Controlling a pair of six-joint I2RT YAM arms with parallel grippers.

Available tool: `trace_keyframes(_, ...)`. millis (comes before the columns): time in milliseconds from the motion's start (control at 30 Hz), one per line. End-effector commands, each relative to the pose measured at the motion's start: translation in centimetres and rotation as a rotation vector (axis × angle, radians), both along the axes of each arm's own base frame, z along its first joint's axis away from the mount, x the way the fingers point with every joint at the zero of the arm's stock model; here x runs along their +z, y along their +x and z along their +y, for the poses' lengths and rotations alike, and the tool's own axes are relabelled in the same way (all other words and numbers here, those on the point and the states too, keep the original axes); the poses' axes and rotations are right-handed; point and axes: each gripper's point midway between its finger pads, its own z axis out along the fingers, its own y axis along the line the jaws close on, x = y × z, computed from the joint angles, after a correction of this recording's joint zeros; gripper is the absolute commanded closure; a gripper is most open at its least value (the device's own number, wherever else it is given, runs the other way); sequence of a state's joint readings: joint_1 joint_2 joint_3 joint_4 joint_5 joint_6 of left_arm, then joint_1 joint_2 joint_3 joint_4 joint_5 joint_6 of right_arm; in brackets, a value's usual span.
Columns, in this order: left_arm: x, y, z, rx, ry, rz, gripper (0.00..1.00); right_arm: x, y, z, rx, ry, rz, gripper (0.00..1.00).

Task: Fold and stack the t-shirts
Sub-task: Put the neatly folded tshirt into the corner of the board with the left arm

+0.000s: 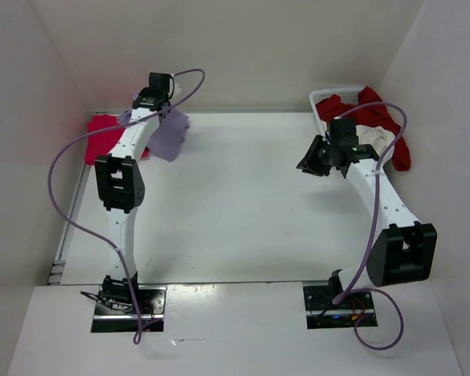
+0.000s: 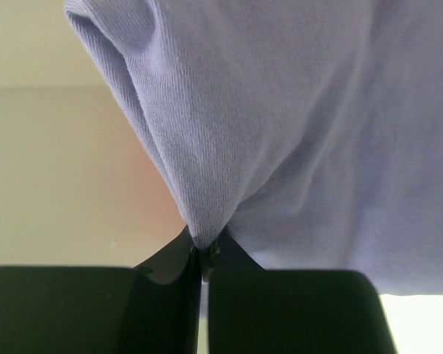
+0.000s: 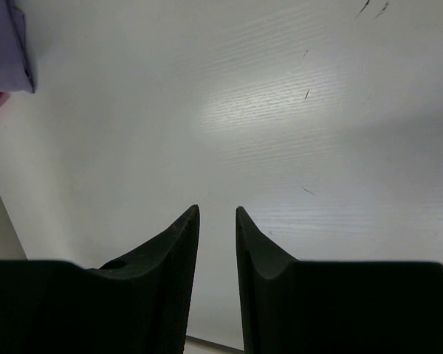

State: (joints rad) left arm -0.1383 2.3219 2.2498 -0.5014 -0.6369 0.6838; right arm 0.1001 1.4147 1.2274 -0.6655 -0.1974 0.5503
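Overhead view of a white desk (image 1: 243, 211) with two robot arms, walled in by white panels. A white lattice basket (image 1: 335, 90) stands at the far right corner, and every place here is given from it.

Farthest left of the basket, across the whole desk, a magenta-pink t-shirt (image 1: 103, 137) lies folded and low in a bright, solid-coloured pile.

Just on the basket side of that pile, the left hand (image 2: 204, 257) is clamped fully closed on a lavender purple t-shirt (image 1: 171, 135). The wrist view shows a fold of the cloth pinched between the black fingertips. From there the fine-ribbed, pale knit fans out in soft creases and fills most of that view. From above, the shirt hangs as a loose bunch beside the arm, touching the pink pile.

Near the basket, just to its left and towards the arms' bases, the right hand (image 3: 218, 221) hovers over bare desk. Its two black fingers stand a narrow gap apart with nothing between them.

In the basket, a dark red t-shirt (image 1: 397, 137) spills over the rim and hangs down the right side in deep folds. A cream white t-shirt (image 1: 376, 135) is bunched beside it, partly hidden behind the right arm.
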Motion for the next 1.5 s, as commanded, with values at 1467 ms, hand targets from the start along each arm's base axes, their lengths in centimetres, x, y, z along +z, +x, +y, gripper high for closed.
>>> trace_keyframes(1467,8.0,0.2,6.2,0.063,-0.097,-0.147,1.0,0.2,0.6,0.0,0.032,-0.012,-0.007,0.68)
